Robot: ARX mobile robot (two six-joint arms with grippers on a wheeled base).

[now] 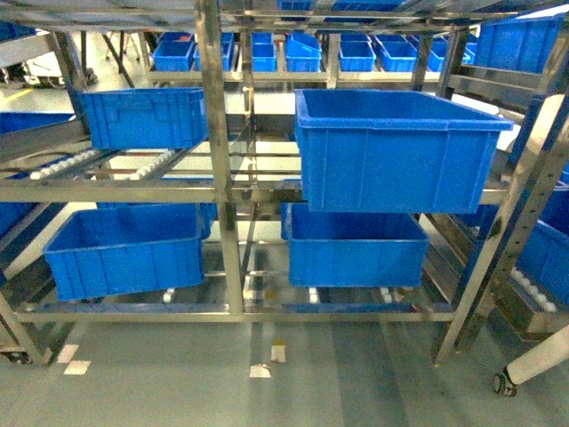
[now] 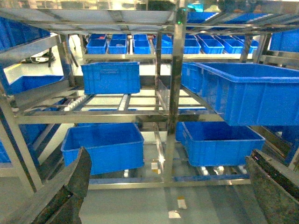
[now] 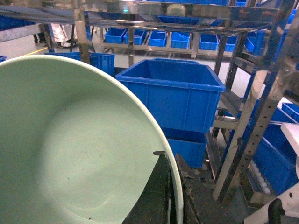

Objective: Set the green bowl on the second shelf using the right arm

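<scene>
- Close up in the right wrist view, the right gripper (image 3: 170, 196) is clamped on the rim of the green bowl (image 3: 79, 154), one dark finger inside the rim, the other outside.
- The bowl fills that view from 7 to 11 o'clock, tilted with its inside toward the camera.
- At 1 o'clock beyond it, a large blue crate (image 3: 175, 95) sits on the second shelf (image 1: 267, 189) of the steel rack (image 1: 218, 160).
- The left gripper (image 2: 168, 186) has its fingers spread wide apart, holding nothing, facing the rack.
- In the head view, two more blue crates (image 1: 124, 249) rest on the tier below.
</scene>
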